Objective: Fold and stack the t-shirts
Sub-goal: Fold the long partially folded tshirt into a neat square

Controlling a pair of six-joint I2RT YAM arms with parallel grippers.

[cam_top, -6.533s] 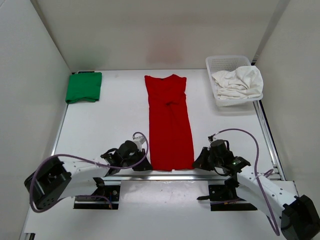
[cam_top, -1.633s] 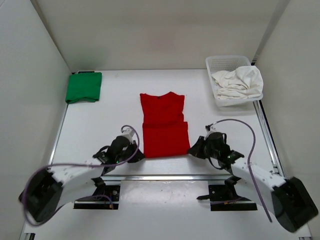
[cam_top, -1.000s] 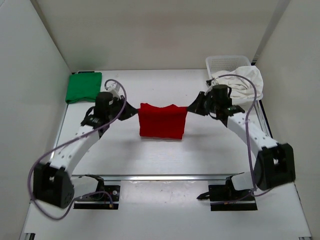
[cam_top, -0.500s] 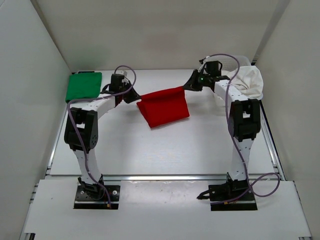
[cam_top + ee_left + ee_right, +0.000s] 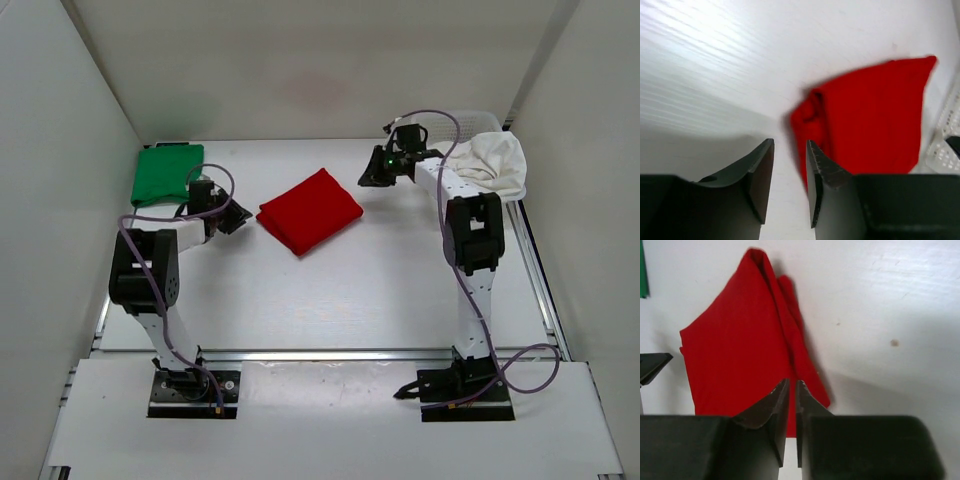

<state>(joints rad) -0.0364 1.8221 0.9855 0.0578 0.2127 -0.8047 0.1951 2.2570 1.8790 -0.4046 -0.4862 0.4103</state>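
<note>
Folded red t-shirt (image 5: 310, 211) lies skewed mid-frame on the worktop (image 5: 300, 295), short of the green t-shirt (image 5: 167, 173) at upper left, its likely stack base; left pincer (image 5: 240, 214) spread, right pincer (image 5: 366, 180) barely parted, both flanking it empty

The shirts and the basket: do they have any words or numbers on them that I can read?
No text can be read anywhere.
The red t-shirt, the green t-shirt and the white t-shirt are plain: no print, logo or tag shows.
The basket shows no label.
The table has no writing or signs on it.
</note>
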